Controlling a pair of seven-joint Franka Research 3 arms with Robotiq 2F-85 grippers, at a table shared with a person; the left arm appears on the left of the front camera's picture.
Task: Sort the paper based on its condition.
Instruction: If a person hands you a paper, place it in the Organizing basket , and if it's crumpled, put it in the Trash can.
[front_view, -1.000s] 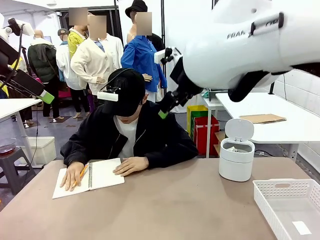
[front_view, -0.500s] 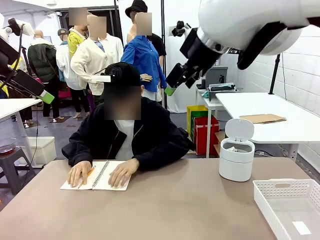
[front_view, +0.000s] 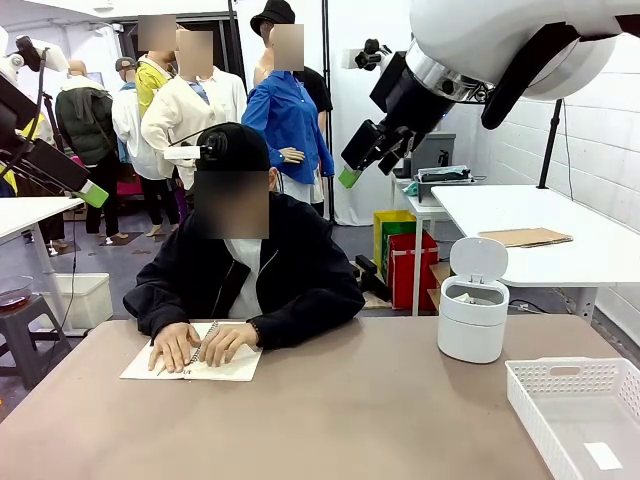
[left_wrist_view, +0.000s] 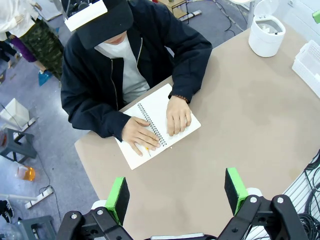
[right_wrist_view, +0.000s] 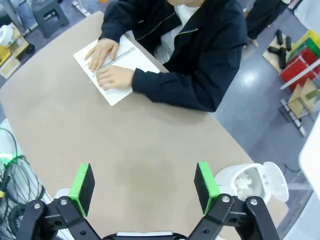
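A white bin (front_view: 471, 338) stands on the tabletop (front_view: 330, 420) with its lid (front_view: 478, 260) flipped upright. From the right wrist view, something white and creased lies inside the bin; it looks like the paper (right_wrist_view: 244, 184), though it is too small to be sure.

Just beside the bin, toward the robot's right and nearer the robot, sits a white slotted basket (front_view: 560, 375). A small flat white slip (front_view: 603, 455) lies on its floor.

Well apart from the bin, toward the robot's left along the far edge, an open spiral notebook (front_view: 240, 366) lies flat. A person in a dark jacket sits there with both hands (front_view: 176, 348) resting on its pages.

The right gripper (right_wrist_view: 144, 186) hangs high above the tabletop, up and to the left of the bin in the front view. Its fingers are spread wide with nothing between the green pads. The left gripper (left_wrist_view: 176, 194) is also held high, far from the bin on the notebook's side. Its fingers are likewise spread apart and empty.
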